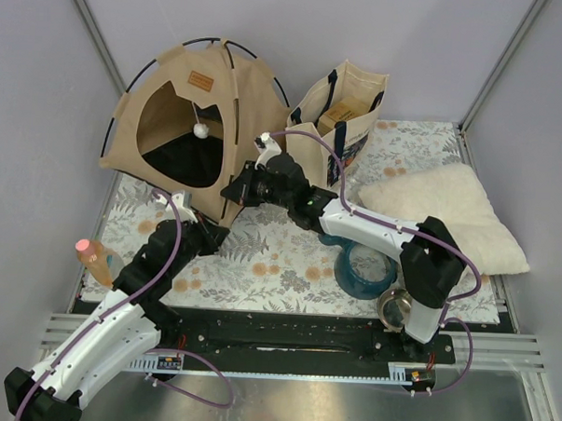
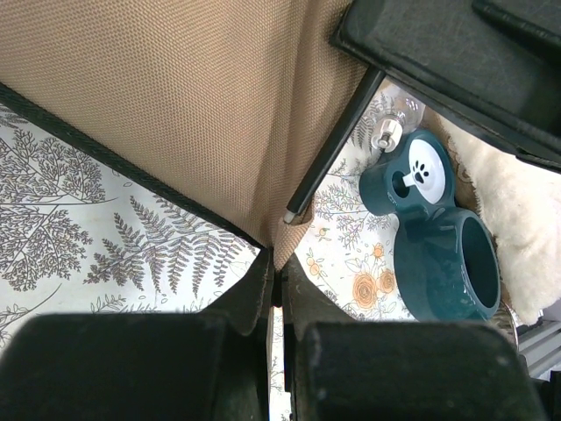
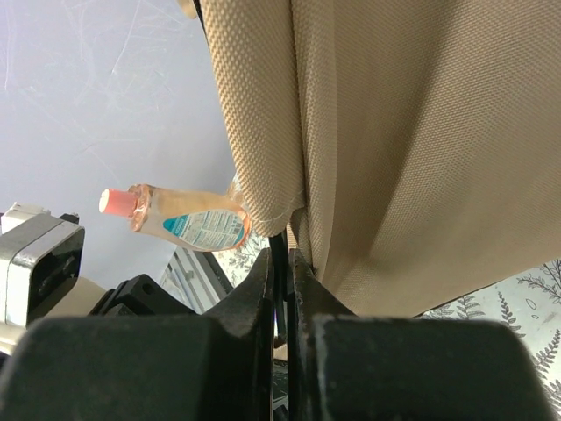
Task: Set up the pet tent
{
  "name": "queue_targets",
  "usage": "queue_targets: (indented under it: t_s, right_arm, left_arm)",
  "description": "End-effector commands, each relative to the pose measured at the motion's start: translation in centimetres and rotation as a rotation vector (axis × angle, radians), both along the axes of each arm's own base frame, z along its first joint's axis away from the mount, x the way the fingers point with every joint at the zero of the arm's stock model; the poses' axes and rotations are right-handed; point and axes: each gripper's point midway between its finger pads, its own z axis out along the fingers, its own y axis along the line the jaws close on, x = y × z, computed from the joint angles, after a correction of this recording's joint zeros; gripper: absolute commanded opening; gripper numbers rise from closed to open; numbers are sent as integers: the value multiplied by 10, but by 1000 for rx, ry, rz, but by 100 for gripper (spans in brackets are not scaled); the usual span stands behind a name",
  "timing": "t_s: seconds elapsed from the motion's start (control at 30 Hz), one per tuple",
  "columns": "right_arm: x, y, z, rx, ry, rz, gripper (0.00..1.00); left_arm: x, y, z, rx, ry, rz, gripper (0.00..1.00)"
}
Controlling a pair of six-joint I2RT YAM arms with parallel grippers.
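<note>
The tan pet tent (image 1: 183, 104) stands at the back left on the floral mat (image 1: 279, 257), its arched doorway facing front, with a brown label (image 1: 202, 80) and a white pom-pom (image 1: 201, 130). My left gripper (image 1: 208, 233) is shut on the tent's front right bottom corner. In the left wrist view the fabric tip (image 2: 280, 250) sits pinched between the jaws, and a thin black pole (image 2: 329, 149) ends just above it. My right gripper (image 1: 233, 192) is at the tent's right side, shut on a black pole (image 3: 280, 241) beside the fabric (image 3: 421, 132).
A cream tote bag (image 1: 346, 111) stands behind the right arm. A fluffy white pillow (image 1: 449, 213) lies at the right. A teal pet bowl (image 1: 364, 268) and a metal bowl (image 1: 395, 307) sit near the right arm's base. A pink-capped bottle (image 1: 94, 258) stands at the left.
</note>
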Motion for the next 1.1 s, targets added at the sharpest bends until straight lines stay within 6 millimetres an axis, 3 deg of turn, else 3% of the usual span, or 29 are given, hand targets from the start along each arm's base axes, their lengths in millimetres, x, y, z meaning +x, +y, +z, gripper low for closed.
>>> queue_targets:
  t_s: [0.0,0.23,0.53,0.7,0.9,1.07]
  right_arm:
    - [67,-45,58,111,-172,-220,0]
    - [54,-35,51,128,-152,-131,0]
    - [39,-25,72,214,-113,-51,0]
    - [43,-29,66,180,-124,-79,0]
    - [61,-44,51,86,-162,-184,0]
    - [70,-49,58,66,-194,-229,0]
  left_arm:
    - [-36,-2,-35,82,177,-109,0]
    - [-33,-4,-30,90,167,-115,0]
    - [-26,-7,-33,105,179,-116,0]
    - [-27,-7,-31,105,172,-121,0]
    - [-28,-6,-28,105,166,-121,0]
    - [-31,-5,-27,102,163,-124,0]
